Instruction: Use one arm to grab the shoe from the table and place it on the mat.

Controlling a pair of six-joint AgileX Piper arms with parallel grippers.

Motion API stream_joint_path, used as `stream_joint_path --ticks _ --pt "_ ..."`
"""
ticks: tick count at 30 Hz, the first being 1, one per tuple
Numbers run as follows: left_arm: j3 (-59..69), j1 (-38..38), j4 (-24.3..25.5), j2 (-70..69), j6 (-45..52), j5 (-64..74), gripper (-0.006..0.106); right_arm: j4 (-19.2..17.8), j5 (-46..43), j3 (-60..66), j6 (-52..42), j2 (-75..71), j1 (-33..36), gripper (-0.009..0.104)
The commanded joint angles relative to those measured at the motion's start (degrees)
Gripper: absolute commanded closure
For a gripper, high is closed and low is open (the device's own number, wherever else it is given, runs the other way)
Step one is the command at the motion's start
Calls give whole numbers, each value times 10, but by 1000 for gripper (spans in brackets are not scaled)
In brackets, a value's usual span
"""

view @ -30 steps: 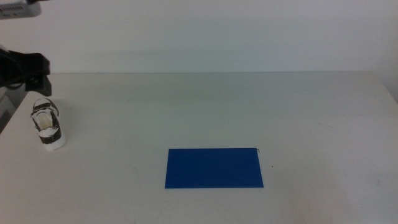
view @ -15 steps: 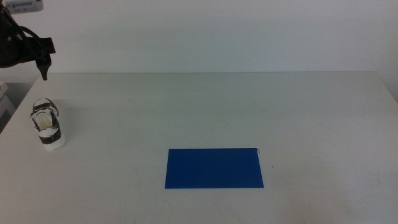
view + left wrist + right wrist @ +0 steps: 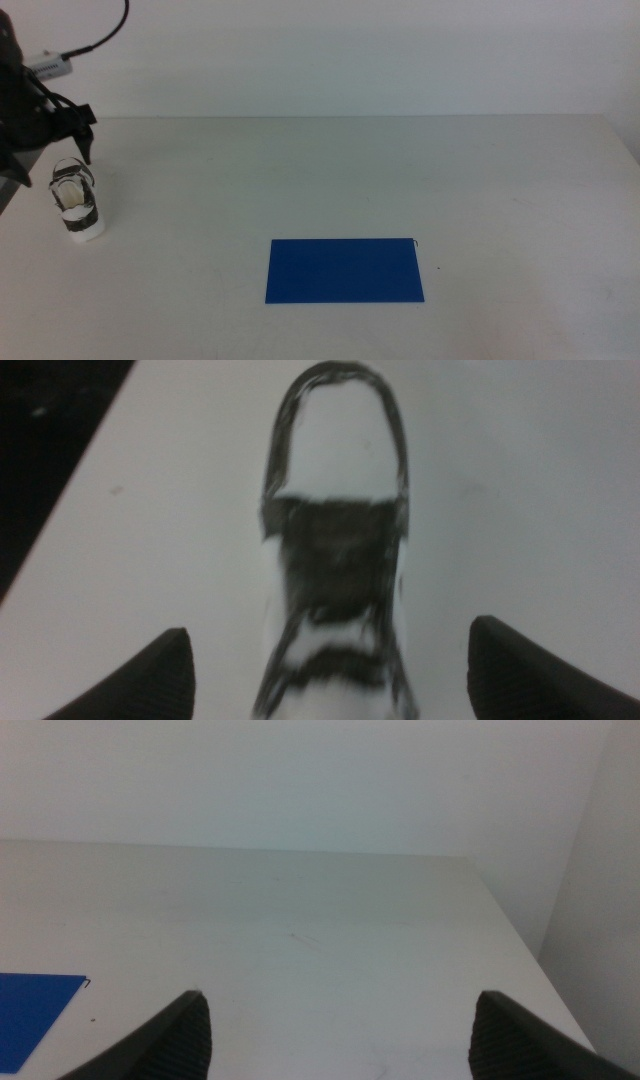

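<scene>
Left wrist view alone shows the left tool spread wide, straddling the shoe.

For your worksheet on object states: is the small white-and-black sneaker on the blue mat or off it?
Off. The small white-and-black sneaker stands on the white table near its left edge, well apart from the flat blue rectangular mat.

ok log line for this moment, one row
left gripper: open, above shoe | shoe: on table, far left | mat: bare | right gripper: open, waiting
</scene>
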Motion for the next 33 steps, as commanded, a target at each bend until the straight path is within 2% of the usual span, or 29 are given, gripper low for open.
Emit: stream_joint_path --ticks 1,10,14,18,24,25,26,27,33 --pt "-20 2 -5 -21 -14 -37 7 -5 -46 -5 -7 -12 2 29" --pt "-20 2 -5 23 -28 -55 7 -5 -46 -5 -7 -12 2 29" --pt "-20 2 -10 35 -51 -59 12 -5 -46 -5 -7 -12 2 29" --pt "-20 1 -14 35 -51 -69 29 -5 -46 -5 -7 -12 2 29" --pt "-20 1 -32 32 -54 -62 78 -5 -46 -5 -7 -12 2 29" --pt "-20 0 -35 28 -66 -49 94 -5 -46 -5 -7 -12 2 29" --pt "-20 0 -35 25 -79 -39 99 -5 -46 -5 -7 -12 2 29" --pt "-20 0 -33 20 -91 -28 102 -5 -46 -5 -7 -12 2 29" --pt "-20 0 -13 -35 -91 28 102 -5 -46 -5 -7 -12 2 29"
